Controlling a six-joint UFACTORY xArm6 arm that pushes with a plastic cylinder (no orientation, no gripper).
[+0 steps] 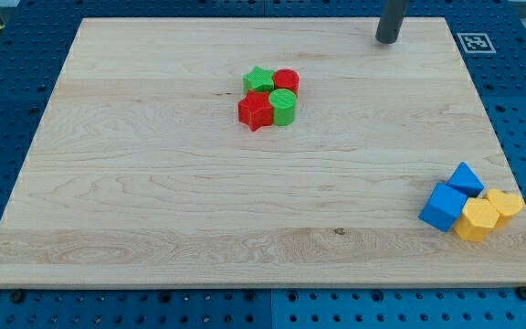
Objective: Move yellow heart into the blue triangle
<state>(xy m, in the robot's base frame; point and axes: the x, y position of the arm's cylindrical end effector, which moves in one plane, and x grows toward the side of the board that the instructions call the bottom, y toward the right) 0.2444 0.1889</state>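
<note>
**Camera view: heart and triangle at lower right**

Bare desk (135,183) spans the view's left. Right of it, my tip (387,41), a jawless end effector, sits near the top edge, well apart from blue triangle (466,177) touching yellow heart (504,202) near the right edge.

Single camera, high, tilted down over the whole wooden board (153,183) (top edge farthest), moderately near
</note>
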